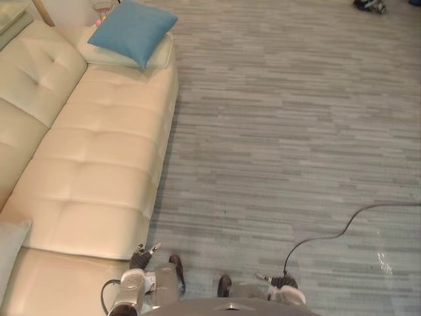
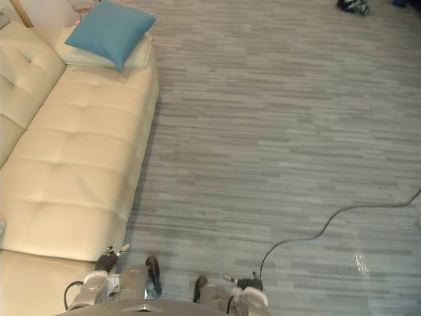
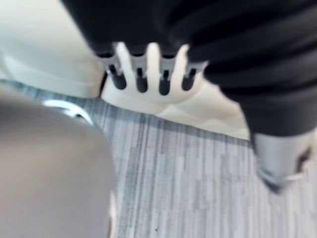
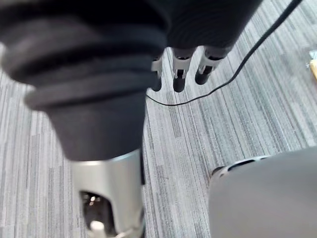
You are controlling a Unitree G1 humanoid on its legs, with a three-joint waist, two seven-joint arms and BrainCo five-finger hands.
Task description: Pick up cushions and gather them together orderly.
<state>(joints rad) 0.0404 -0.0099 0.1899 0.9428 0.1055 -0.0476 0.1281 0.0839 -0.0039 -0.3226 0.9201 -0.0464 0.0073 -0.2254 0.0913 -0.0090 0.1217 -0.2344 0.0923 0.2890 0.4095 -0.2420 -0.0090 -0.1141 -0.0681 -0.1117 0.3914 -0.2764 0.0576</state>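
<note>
A blue cushion (image 1: 135,29) lies tilted on a pale cream cushion (image 1: 160,56) at the far end of the cream sofa (image 1: 99,151). The corner of a pale grey cushion (image 1: 10,247) shows on the sofa's near end, at my far left. My left hand (image 1: 146,253) hangs low beside the sofa's front edge, fingers (image 3: 148,74) straight and holding nothing. Over the floor, my right hand (image 1: 279,282) hangs low too, with its fingers (image 4: 181,74) relaxed and nothing in them. Both hands are far from the blue cushion.
Grey plank floor (image 1: 283,131) stretches wide to the right of the sofa. A small glass-topped stand (image 1: 102,8) and a wooden leg (image 1: 43,12) are behind the sofa's far end. A dark object (image 1: 370,5) lies on the floor at the far right.
</note>
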